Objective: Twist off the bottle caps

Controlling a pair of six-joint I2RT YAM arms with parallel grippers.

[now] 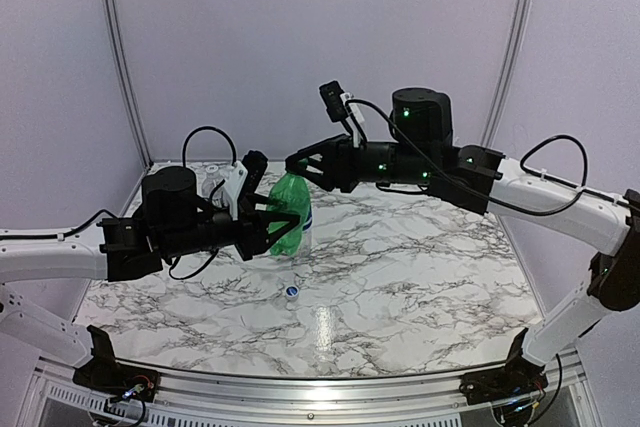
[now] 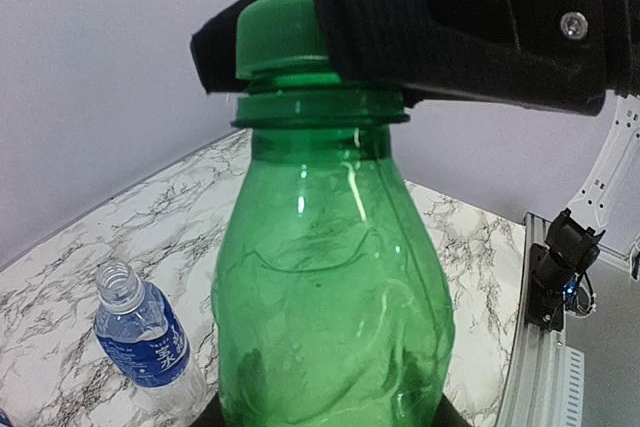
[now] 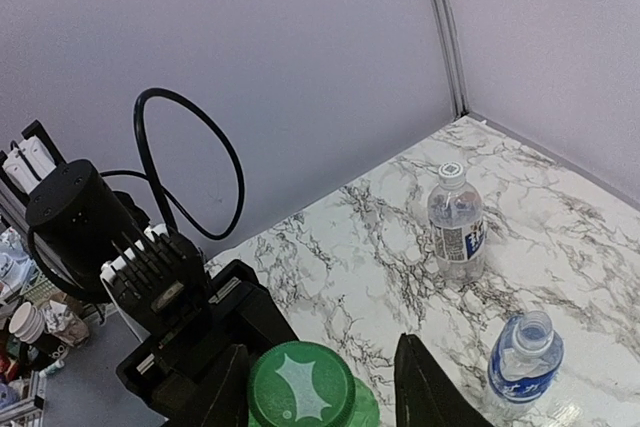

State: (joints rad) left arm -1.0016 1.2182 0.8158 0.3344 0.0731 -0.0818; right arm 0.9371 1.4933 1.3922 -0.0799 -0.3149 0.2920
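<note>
Green bottle (image 1: pixel 289 215): a little left of centre above the marble table (image 1: pixel 420 277) in the top view. Base in view, clear of the table: lifted. Clamped round the belly by the left gripper (image 1: pixel 266 227), coming in from 9 o'clock with jaws closed on the plastic. Judged purpose: an anchor against spin of the body during the twist.

Right gripper (image 1: pixel 298 161): reaches in from 2 o'clock and sits over the neck, one jaw at 9 o'clock of the green cap (image 3: pixel 300 387), the other at 3 o'clock. Straddles the cap; a slim gap shows on the 3 o'clock side in the right wrist view. Firm pad contact: impossible to tell. Judged purpose of this placing: a turn about the bottle's own axis.

Long axis of the green bottle: near vertical, cap end up, base down, no evident lean in the left wrist view.

Blue-label bottle (image 3: pixel 525 357): upright, mouth bare, just beside the green one at about 3 o'clock in the top view. Blue cap (image 1: pixel 291 291): loose on the marble at 6 o'clock of the green bottle, apart from it. White-label bottle (image 3: pixel 455 232): upright, whitish cap (image 3: pixel 451 171) on, at about 1 o'clock of the green cap in the right wrist view, well apart.

Judged progress: one cap off, green one in hand, whitish one untouched.
</note>
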